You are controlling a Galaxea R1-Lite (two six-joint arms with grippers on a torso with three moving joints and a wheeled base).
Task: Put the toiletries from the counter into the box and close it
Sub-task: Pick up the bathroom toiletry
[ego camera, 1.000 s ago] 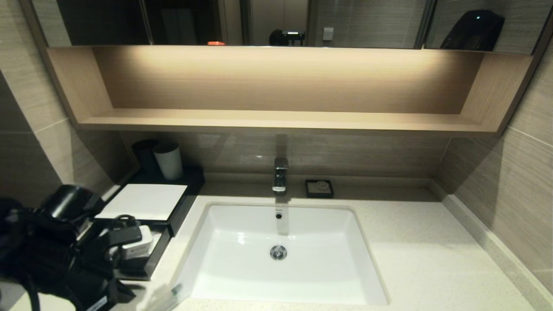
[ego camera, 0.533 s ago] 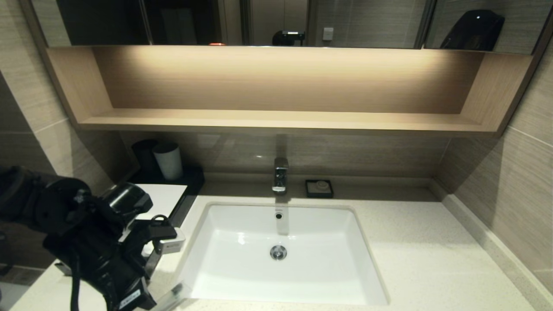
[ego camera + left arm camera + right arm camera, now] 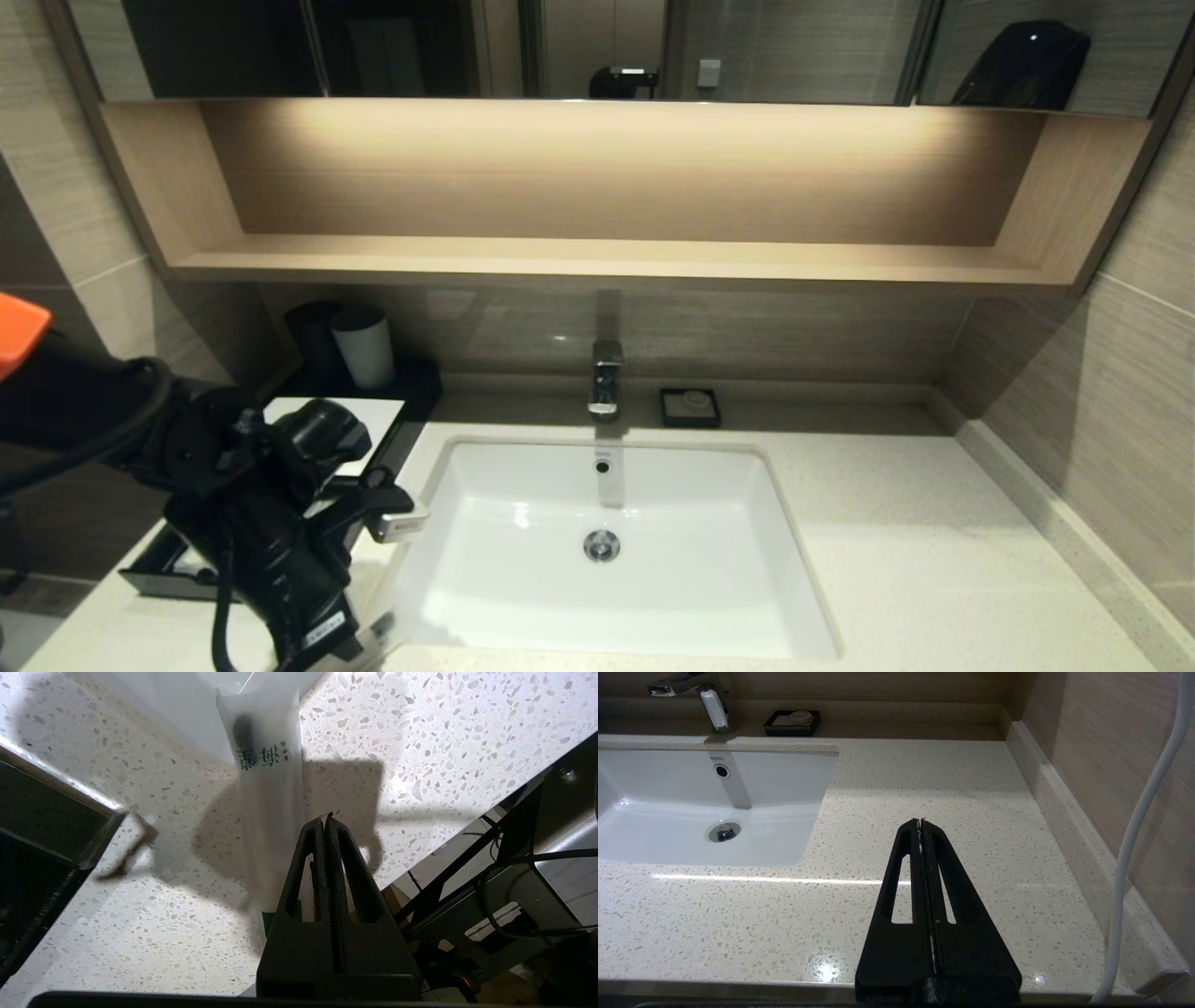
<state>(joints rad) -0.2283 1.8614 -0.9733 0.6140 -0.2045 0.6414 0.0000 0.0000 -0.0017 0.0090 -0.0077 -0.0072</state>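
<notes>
One toiletry packet (image 3: 268,812) on counter (image 3: 420,742), left pincer (image 3: 325,823) closed empty above, right pincer (image 3: 920,823) closed.

speckled cream counter (image 3: 420,742), seemingly whitish packet (image 3: 268,812)

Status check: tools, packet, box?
Left tool shut, empty, above packet on counter. Right tool shut, parked over counter. Box drawer open. Nothing blocking.
</notes>
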